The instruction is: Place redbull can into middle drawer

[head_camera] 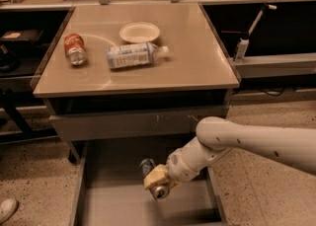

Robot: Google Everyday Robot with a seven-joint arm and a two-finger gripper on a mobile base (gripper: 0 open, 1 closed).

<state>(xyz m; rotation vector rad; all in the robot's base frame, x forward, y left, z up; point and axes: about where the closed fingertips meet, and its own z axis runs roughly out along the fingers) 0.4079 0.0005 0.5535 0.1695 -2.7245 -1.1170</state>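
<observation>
One arm holds a can over an open drawer.

The gripper (157, 179), low in the middle of the view, is clenched around the can (160, 192). The can hangs tilted above the floor of the drawer (113, 207), apparently not touching it. If it is let go at this tilt, the slim can would likely topple and roll across the smooth floor toward a low side wall. The arm (256, 143) reaches in from the right, passing near the drawer's right wall, so lowering carelessly could knock the wall or the closed drawer front above. On the table (197, 67) lie a soda can (74, 50), a bottle (133, 55) and a bowl (139, 32).
</observation>
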